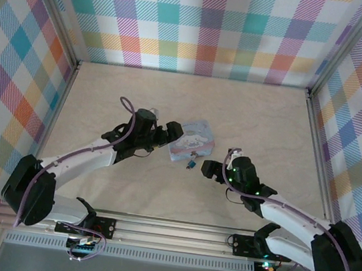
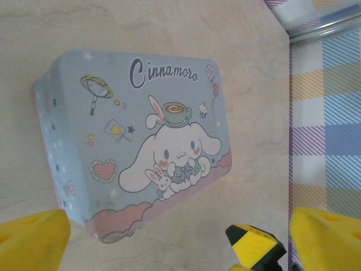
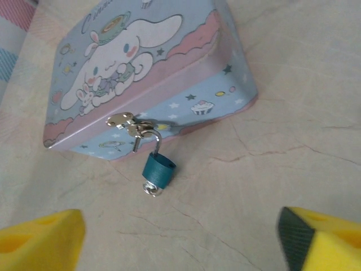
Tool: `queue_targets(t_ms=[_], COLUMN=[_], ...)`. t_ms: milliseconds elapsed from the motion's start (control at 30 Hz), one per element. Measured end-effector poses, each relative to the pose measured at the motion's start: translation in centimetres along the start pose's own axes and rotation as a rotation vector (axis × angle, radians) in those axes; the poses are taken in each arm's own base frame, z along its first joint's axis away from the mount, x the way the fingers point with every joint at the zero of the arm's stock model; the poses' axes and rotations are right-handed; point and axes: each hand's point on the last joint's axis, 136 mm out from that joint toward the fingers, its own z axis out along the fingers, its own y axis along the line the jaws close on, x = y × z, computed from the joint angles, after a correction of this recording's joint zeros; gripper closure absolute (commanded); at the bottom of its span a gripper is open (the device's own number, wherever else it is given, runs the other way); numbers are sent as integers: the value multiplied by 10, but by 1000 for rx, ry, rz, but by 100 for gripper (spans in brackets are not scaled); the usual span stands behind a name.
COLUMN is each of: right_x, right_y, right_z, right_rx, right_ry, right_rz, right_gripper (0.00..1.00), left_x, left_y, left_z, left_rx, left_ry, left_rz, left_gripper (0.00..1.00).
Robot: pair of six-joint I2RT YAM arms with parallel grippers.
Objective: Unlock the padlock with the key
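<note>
The padlock, tiny with a teal body, hangs by its thin silvery shackle from the hasp of a pale blue cartoon tin. One shackle leg stands free of the body. The silvery key sits in the padlock's underside. My right gripper is open just short of the padlock, its yellow fingers wide apart and empty. My left gripper is open too, beside the tin's left edge, touching nothing. From above, the padlock lies between the left gripper and the right gripper.
The tin lies flat on the pale marbled table, mid-table. Plaid walls with metal rails close in the back and sides. A yellow-and-black fingertip of the other arm pokes into the left wrist view.
</note>
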Motion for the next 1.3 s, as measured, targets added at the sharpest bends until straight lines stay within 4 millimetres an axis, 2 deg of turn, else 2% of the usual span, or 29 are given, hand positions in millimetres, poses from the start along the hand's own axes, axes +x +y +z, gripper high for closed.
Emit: queue_targets(t_ms=[233, 467, 667, 800, 1000, 1300], right_x=[-3, 4, 7, 11, 17, 29], right_y=[-6, -13, -16, -19, -24, -27], right_z=[-10, -11, -11, -10, -7, 0], right_rx=[31, 58, 67, 75, 91, 93], right_ry=[-25, -3, 7, 17, 41, 94], right_rz=[-12, -13, -13, -13, -12, -10], right_gripper=[0, 0, 0, 0, 0, 0], left_x=[-10, -18, -21, -18, -6, 0], left_y=[-28, -52, -67, -67, -55, -47], left_z=[25, 59, 77, 89, 107, 110], left_rx=[42, 70, 104, 109, 87, 67], left_ry=[40, 97, 132, 162, 224, 250], left_rz=[45, 99, 126, 127, 113, 113], left_gripper=[0, 0, 0, 0, 0, 1])
